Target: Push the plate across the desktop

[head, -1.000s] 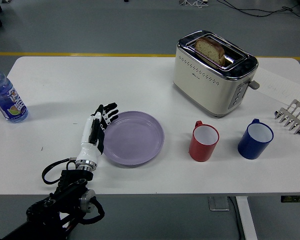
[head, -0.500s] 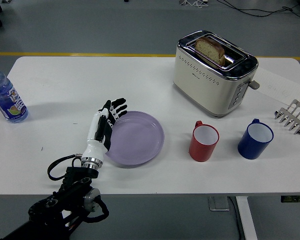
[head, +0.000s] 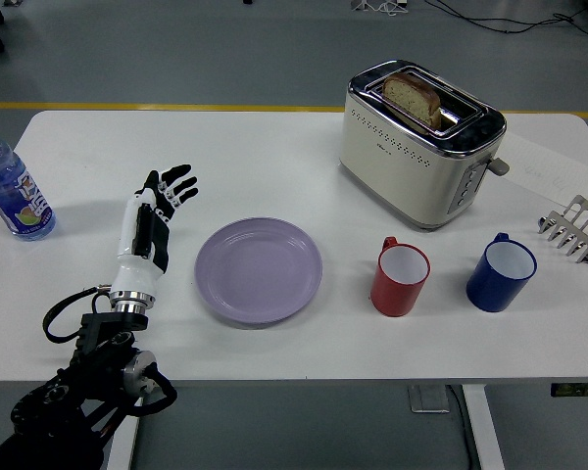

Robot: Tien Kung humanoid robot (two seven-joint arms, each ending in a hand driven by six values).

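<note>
Now the black-and-white left hand (head: 155, 220), fingers spread and holding nothing, sits apart to the left of the round lilac plate (head: 259, 270), drawing away from the rim.

Bare surface (head: 274, 166) runs from the plate (head: 259, 270) to the far edge; open lane there. Left hand (head: 153, 227) sits apart from the plate's left rim, a clear gap between them. Toward the right edge, 2 obstacles: red mug (head: 400, 278) near the plate, blue mug (head: 500, 272) beyond it. Toaster (head: 419, 142) blocks the far-right part. Bottle (head: 12, 191) stands at the left edge. Near-edge strip clear.
</note>
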